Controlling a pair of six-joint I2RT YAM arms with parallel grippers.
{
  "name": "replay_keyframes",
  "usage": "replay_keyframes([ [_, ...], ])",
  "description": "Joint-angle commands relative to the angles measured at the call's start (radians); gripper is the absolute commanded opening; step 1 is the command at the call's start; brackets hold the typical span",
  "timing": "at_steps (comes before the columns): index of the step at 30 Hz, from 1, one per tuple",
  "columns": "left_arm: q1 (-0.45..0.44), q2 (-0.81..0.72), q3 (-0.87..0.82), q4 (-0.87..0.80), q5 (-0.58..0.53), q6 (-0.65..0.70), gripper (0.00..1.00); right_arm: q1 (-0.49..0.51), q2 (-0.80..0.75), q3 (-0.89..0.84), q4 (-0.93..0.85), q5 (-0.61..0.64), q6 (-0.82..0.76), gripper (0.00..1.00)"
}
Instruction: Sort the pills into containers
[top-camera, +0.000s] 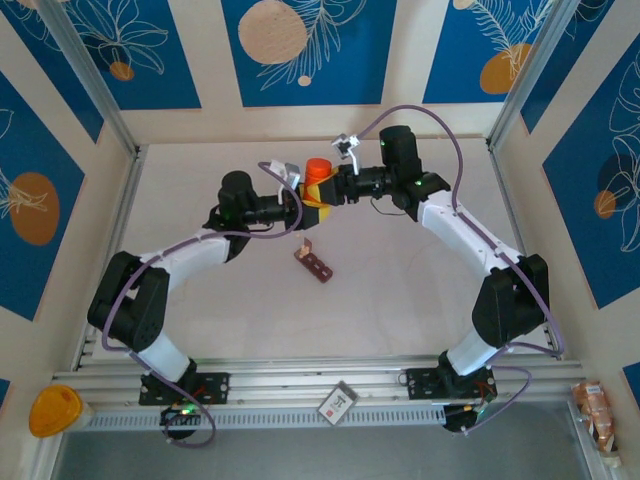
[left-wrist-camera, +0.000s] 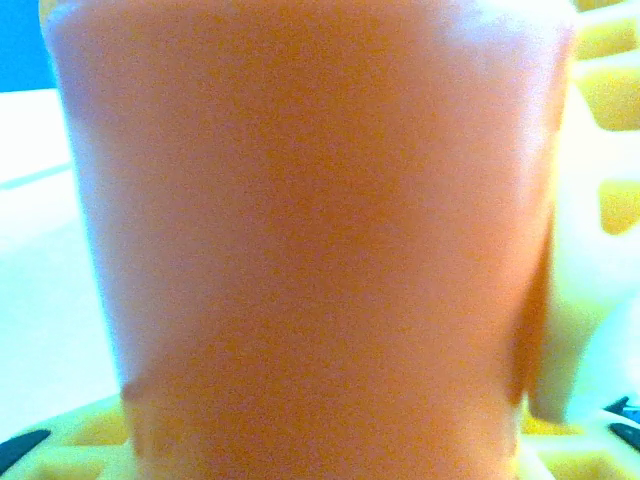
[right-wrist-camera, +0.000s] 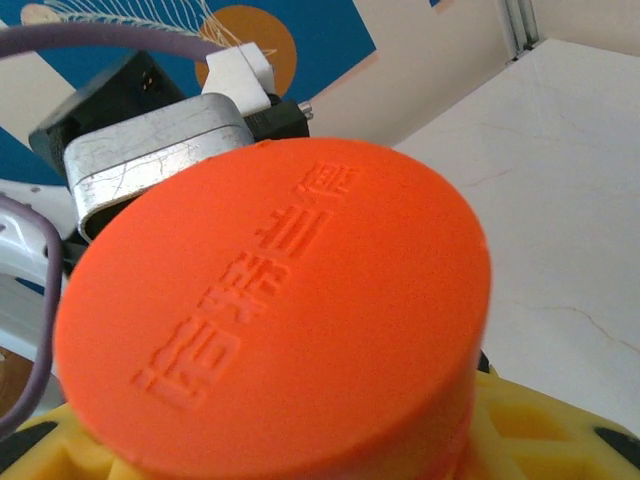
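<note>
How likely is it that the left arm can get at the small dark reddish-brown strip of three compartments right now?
Probably not yet: its end effector is shut on the bright orange cylindrical bottle, so it has no free grip. The strip lies uncovered on the white table nearby.

The white-and-black left arm and right arm bent inward, wrists nearly meeting. The left hand was clamped on a bright orange cylindrical plastic bottle. The right hand faced it, yellow fingers flanking the bottle's cap, grip unclear.
</note>
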Motion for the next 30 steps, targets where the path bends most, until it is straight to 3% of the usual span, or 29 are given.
replay_keyframes([
  [1, 0.019, 0.008, -0.009, 0.238, -0.006, -0.03, 0.51, -0.031, -0.047, -0.009, 0.031, -0.019, 0.113, 0.33],
  [9, 0.028, 0.046, -0.01, 0.359, -0.015, -0.123, 0.5, -0.03, -0.049, -0.032, 0.068, -0.038, 0.145, 0.33],
  [11, 0.03, 0.057, -0.009, 0.392, -0.017, -0.15, 0.45, -0.029, -0.05, -0.033, 0.068, -0.04, 0.145, 0.33],
  [17, 0.034, 0.082, -0.002, 0.462, -0.023, -0.222, 0.17, -0.03, -0.055, -0.041, 0.067, -0.036, 0.143, 0.35],
  [20, 0.035, 0.078, -0.002, 0.44, -0.022, -0.208, 0.09, -0.033, -0.06, -0.036, 0.063, -0.027, 0.143, 0.42],
  [24, 0.034, 0.059, -0.003, 0.366, -0.02, -0.158, 0.0, -0.042, -0.072, -0.018, 0.042, -0.015, 0.143, 0.59],
  [30, 0.034, 0.035, -0.013, 0.299, -0.036, -0.091, 0.0, -0.06, -0.107, -0.013, 0.002, -0.007, 0.129, 0.78],
])
